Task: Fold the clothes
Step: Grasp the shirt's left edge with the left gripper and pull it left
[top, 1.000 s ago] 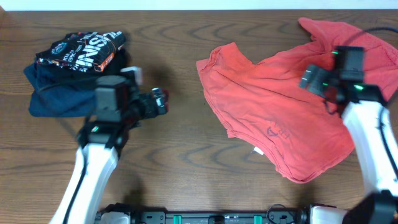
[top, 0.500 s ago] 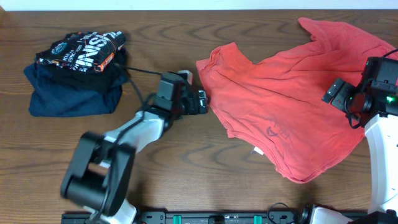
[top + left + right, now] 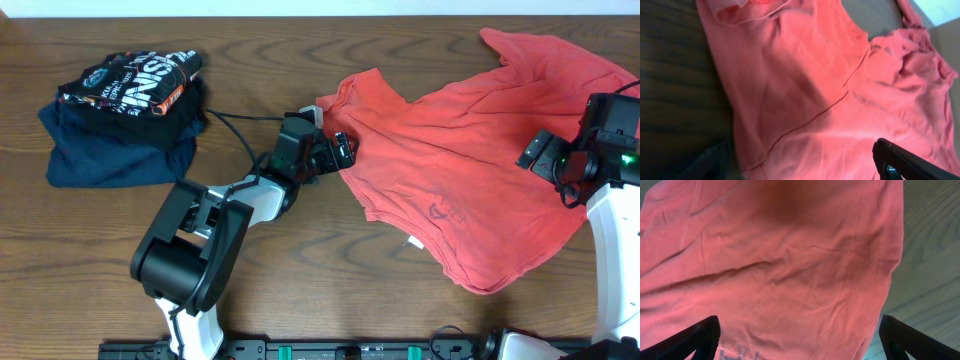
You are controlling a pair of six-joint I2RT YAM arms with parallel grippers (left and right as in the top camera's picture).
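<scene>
Red shirt [image 3: 460,150] lies spread, unfolded, on the right half of the desk [image 3: 300,260]; the left pincer [image 3: 342,152], jaws apart, has swung from the folded pile [image 3: 120,120] to its left edge, the right pincer [image 3: 530,157], also apart, out over its right side, so a two-handed grasp seems next.

Shirt [image 3: 450,170] lies right, folded stack [image 3: 120,120] left; left tool [image 3: 343,151] seemingly at shirt's left edge.
</scene>
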